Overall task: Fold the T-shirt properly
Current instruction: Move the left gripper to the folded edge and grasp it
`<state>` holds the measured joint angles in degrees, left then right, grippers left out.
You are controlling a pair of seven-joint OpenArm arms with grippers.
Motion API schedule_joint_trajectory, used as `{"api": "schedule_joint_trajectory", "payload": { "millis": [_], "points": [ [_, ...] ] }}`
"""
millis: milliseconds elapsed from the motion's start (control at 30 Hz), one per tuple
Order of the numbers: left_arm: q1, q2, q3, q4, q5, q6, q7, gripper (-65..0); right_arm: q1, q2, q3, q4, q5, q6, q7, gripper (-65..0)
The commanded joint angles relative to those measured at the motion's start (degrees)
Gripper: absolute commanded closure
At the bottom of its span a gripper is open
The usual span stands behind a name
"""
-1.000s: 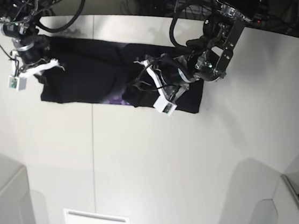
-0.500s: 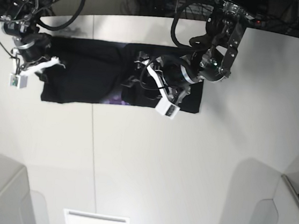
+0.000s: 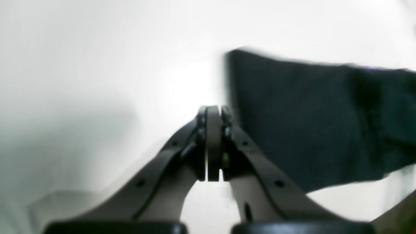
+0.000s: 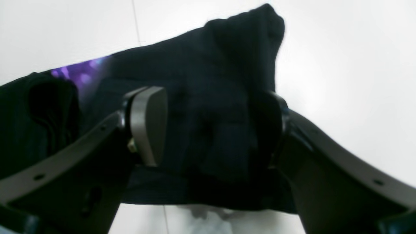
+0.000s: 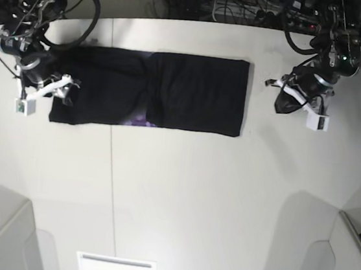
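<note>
white table (image 5: pixel 180 193) bears t-shirt (image 5: pixel 172 92), long axis left-right.

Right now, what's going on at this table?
A two-armed robot is folding a black T-shirt, which lies on the white table as a long folded band with a bit of purple print showing. The right gripper hangs open over one end of the shirt. The left gripper is shut on nothing and sits off the other end, over bare table.
</note>
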<state>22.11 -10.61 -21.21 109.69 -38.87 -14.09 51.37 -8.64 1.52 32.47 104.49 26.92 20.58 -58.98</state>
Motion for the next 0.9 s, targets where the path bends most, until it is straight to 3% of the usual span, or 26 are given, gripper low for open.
{"api": "schedule_joint_trajectory", "payload": {
  "millis": [0,100,200,333,500,867],
  "points": [
    [0.3,-0.2,-1.7,1.0,-1.0,-2.0,-1.2,0.0,1.4,0.6,1.9,-0.6,0.6,0.1,-0.1,-39.6],
    [1.9,-0.3,-4.5,1.0,1.4,-6.2,-3.9,0.0,5.6,0.5,7.8,-6.0,0.6,0.7,-3.9,-39.6],
    [3.3,-0.2,-4.4,1.0,8.7,-11.4,-8.1,0.0,8.5,0.9,12.7,-10.6,0.4,5.6,-6.3,-39.6],
    [3.5,2.7,-4.9,-0.1,15.2,-17.9,-9.9,0.0,9.5,3.1,13.9,-14.3,0.5,8.6,-8.6,-39.6],
    [1.1,4.2,-2.8,-5.1,19.6,-18.1,-10.0,0.0,9.5,2.8,14.2,-14.9,0.5,12.1,-9.2,-39.6],
    [-0.8,4.9,4.0,-9.2,23.1,-18.0,-15.5,0.0,10.3,3.2,13.7,-19.0,0.5,12.3,-9.4,-39.6]
  ]
}}
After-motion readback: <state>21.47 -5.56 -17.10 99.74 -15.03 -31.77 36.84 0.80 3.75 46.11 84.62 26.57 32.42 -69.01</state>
